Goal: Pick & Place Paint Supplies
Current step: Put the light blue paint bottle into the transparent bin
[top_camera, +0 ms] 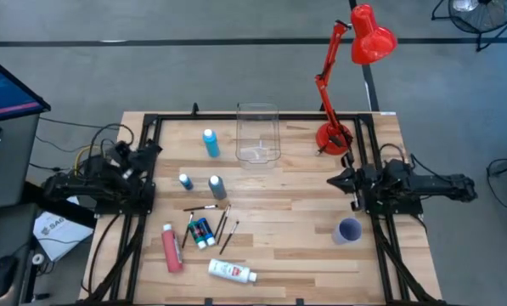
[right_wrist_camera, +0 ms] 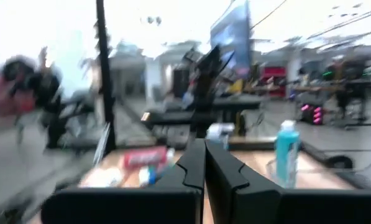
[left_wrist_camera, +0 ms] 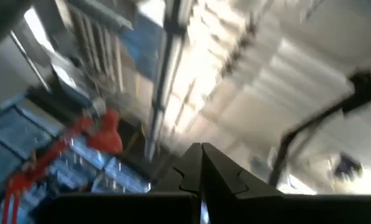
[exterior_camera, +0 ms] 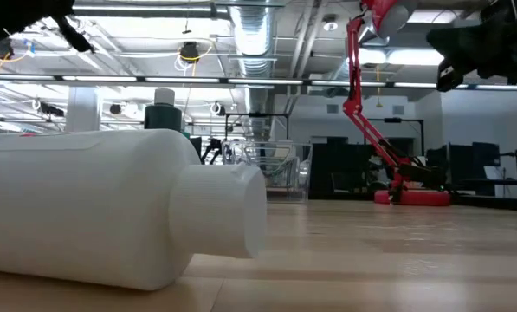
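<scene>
The left arm is moving, folded, at the left edge of the surface, its hand (top_camera: 154, 150) raised and pointing inward with the two fingers (left_wrist_camera: 201, 171) pressed together. The right arm is moving at the right edge, its hand (top_camera: 332, 180) pointing inward, fingers (right_wrist_camera: 204, 165) likewise closed, gripping nothing.

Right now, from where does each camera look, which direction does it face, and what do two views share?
High view: above the table, looking straight down; both arms at the table's sides, left gripper, right gripper.
Low view: at table-top height, facing across; white bottle up close.
Left wrist view: points up at the ceiling past shut fingers.
Right wrist view: looks across the table past shut fingers.
Shared: the red lamp shows in the high and low views.
</scene>
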